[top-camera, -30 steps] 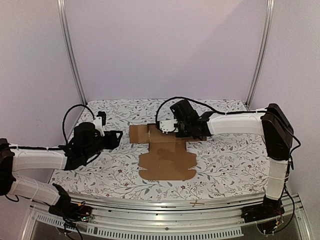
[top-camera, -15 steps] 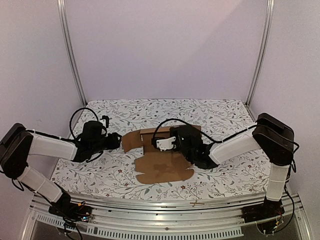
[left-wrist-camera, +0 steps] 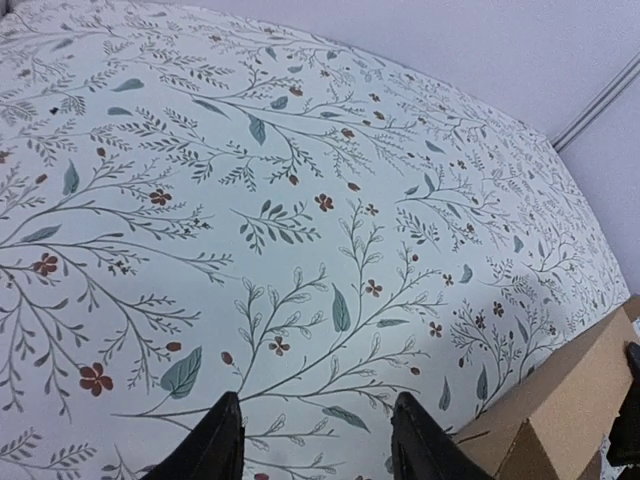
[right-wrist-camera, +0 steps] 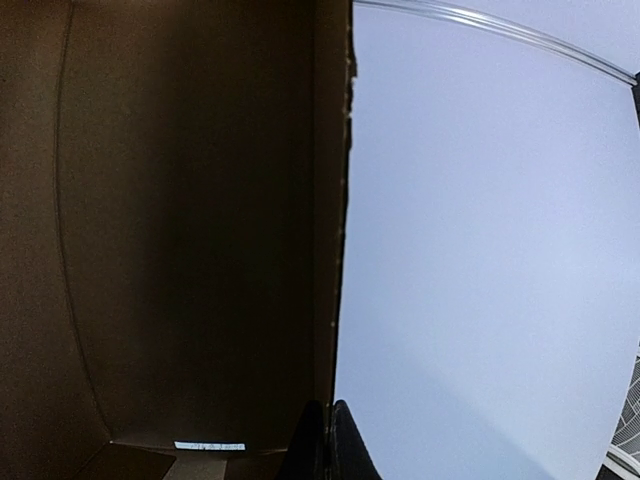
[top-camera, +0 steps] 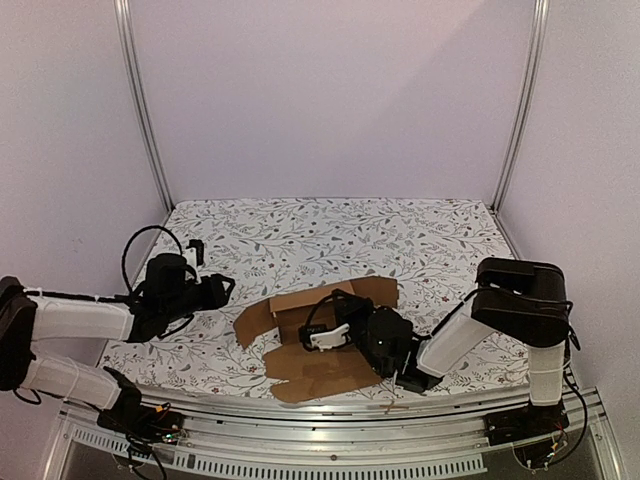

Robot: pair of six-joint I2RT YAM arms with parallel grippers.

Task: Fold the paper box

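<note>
The paper box is a brown die-cut cardboard sheet, partly folded up, near the table's front middle. My right gripper sits low over its middle, shut on a raised cardboard panel; in the right wrist view the fingertips pinch the panel's edge, and the brown panel fills the left half. My left gripper is open and empty, just left of the sheet's left flap. In the left wrist view its gripper hovers over the cloth, with a corner of the box at lower right.
The table is covered by a floral cloth. Metal frame posts stand at the back corners and a rail runs along the front edge. The right arm's elbow rises at the right.
The right gripper has pulled toward the front edge, dragging the cardboard with it and raising a panel. The left gripper has drawn back slightly to the left.
</note>
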